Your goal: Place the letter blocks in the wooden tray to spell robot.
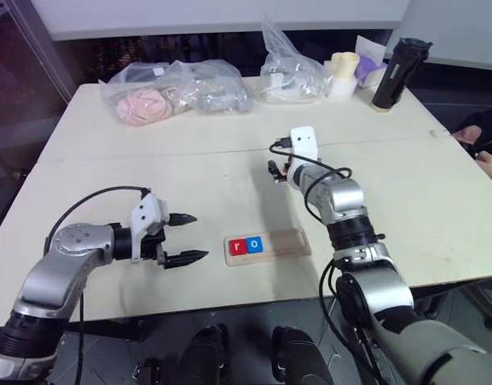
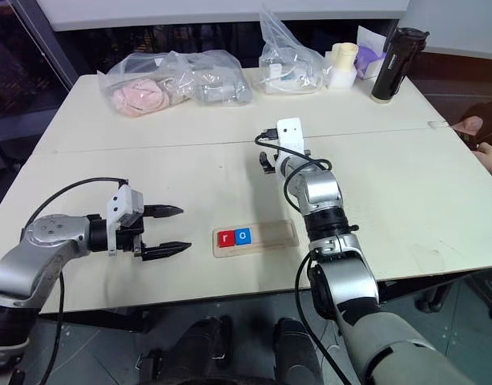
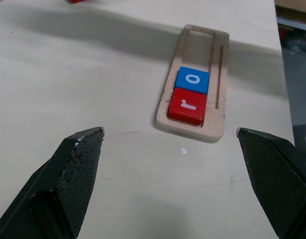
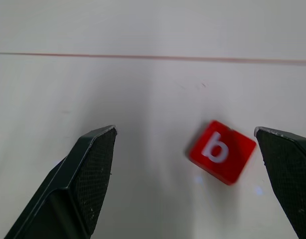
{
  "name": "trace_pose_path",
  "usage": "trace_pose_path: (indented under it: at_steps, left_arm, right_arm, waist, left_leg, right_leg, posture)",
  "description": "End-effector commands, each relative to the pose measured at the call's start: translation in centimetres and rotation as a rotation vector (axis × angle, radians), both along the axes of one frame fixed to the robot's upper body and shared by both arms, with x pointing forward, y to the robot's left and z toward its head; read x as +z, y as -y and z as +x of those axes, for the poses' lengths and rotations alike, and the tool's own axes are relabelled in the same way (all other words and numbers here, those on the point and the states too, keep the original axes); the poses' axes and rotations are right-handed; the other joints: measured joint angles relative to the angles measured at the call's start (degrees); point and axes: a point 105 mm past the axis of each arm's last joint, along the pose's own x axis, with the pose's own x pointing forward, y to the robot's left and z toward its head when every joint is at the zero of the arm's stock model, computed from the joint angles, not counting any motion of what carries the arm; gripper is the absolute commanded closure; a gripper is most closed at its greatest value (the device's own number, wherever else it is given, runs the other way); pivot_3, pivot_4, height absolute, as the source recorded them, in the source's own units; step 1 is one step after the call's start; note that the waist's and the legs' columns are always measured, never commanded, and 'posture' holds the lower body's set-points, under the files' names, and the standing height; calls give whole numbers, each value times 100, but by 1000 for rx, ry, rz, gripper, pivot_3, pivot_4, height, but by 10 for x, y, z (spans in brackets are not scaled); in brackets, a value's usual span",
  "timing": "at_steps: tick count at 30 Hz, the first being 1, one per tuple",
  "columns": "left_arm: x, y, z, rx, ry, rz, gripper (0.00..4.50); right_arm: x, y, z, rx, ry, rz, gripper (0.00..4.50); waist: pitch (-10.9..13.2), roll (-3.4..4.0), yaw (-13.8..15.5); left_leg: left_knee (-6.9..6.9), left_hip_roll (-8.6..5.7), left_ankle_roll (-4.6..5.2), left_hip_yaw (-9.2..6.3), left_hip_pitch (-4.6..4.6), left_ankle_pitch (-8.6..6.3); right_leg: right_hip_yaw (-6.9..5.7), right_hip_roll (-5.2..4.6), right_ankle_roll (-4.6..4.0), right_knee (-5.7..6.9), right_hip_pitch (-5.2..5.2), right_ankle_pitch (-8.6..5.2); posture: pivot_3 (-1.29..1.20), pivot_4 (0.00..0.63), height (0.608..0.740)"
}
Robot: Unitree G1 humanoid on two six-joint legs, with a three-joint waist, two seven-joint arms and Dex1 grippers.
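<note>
1. Reaching for the third letter: I had the right tool (image 4: 185, 172) out over the middle of the bench (image 1: 150, 152), fingers wide apart and nothing in them, with the red b block (image 4: 222, 151) lying flat on the bench between them, nearer one finger and turned askew to both.
2. Wooden tray (image 1: 290, 242) lay near the front edge of the bench, long side running left to right. Red r block (image 1: 238, 246) sat at its left end and blue o block (image 1: 255, 245) touched it on the right; the rest of the groove was bare, so b belonged just beside o.
3. Left tool (image 1: 188, 238) hung just left of the tray, fingers spread, holding nothing. I judged it was parked there to keep the tray approach free for the right arm.
4. Askew b meant I would want the wrist rolled square to its sides before closing, otherwise it could pivot out.
</note>
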Motion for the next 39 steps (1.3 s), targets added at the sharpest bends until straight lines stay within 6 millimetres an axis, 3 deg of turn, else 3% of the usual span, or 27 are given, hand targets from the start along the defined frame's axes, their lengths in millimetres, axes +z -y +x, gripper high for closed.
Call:
trace_pose_path:
  at_steps: [1, 14, 21, 24, 29, 35, 39]
  left_arm:
    - [11, 6, -4, -7, 48, -23, 19]
    - [9, 5, -4, 16, 54, -15, 19]
    - [9, 7, -6, 21, 53, -17, 19]
    - [8, 7, -5, 27, 57, -13, 0]
    - [7, 7, -5, 39, 55, -19, 0]
    - [4, 13, -8, 19, 41, -33, 0]
    - [4, 16, -9, 2, 37, -42, 0]
  right_arm:
    - [12, -2, 11, -64, 30, 15, 0]
    - [-2, -21, 15, -91, -50, 109, 0]
    - [-15, -13, 12, -208, -130, 183, 0]
    - [-19, -10, 11, -224, -142, 184, 879]
    - [-22, -9, 11, -219, -131, 137, 3336]
    - [-14, -2, 12, -148, -91, -19, 3373]
    - [-1, 12, -4, -96, -85, -30, 3373]
  waist:
    - [2, 3, -28]
    - [5, 9, -42]
    - [5, 8, -30]
    - [5, 8, -30]
    - [4, 8, -56]
    - [4, 8, -103]
    - [5, 10, -56]
  left_leg:
    - [0, 1, 0, 4, 4, 0]
    - [2, 14, 0, 2, 12, 3]
    - [4, 13, 0, 2, 13, 3]
    - [5, 13, 0, 1, 13, 3]
    - [5, 14, 0, 2, 16, 3]
    - [5, 15, 0, 2, 18, 3]
    - [5, 13, 0, 0, 14, 3]
  right_leg:
    - [2, 0, 0, 0, 0, 0]
    - [1, 15, -1, 21, -2, -1]
    - [2, 15, -1, 21, 0, -1]
    - [2, 15, -2, 20, 2, -1]
    - [3, 15, -2, 21, 2, -1]
    - [2, 16, -2, 23, 4, -2]
    - [3, 14, -1, 21, 4, -3]
  posture:
    - [0, 150, 725]
    - [0, 150, 725]
    - [0, 150, 725]
    - [0, 150, 725]
    - [0, 150, 725]
    - [0, 150, 725]
    - [0, 150, 725]
